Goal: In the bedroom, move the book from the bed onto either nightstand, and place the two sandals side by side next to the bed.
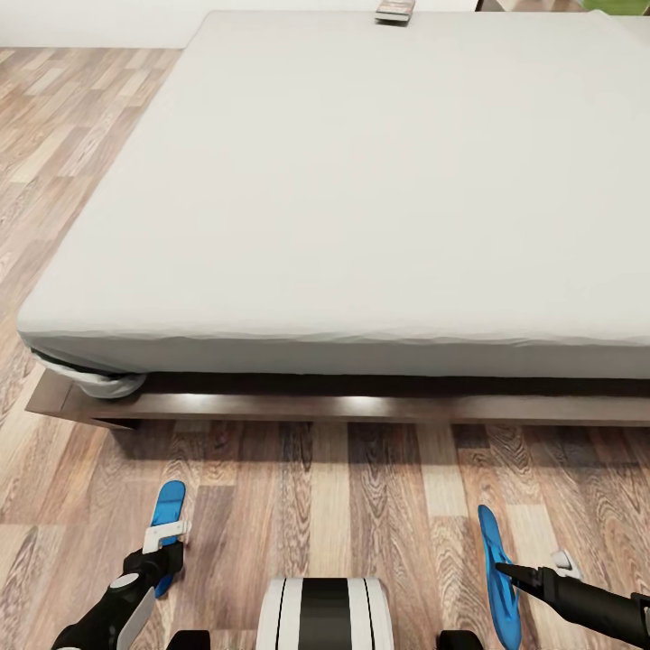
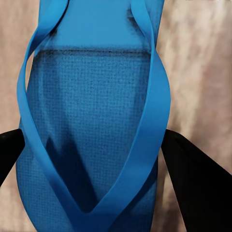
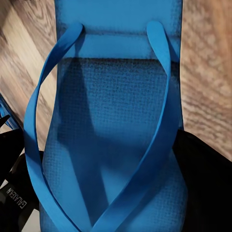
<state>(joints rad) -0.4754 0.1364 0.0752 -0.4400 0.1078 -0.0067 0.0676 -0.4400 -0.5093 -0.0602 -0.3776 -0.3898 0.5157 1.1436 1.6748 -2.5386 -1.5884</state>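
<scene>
The wood-plank floor [image 1: 361, 478] ran in mixed light and brown boards in front of the frame and along the left side. A pale strip of wall [image 1: 90, 23] met it at the far left. A small green patch [image 1: 618, 5] showed at the far right corner.

two blue sandals [image 1: 168, 519] [image 1: 499, 578] in grippers before bed [image 1: 361, 199]
</scene>
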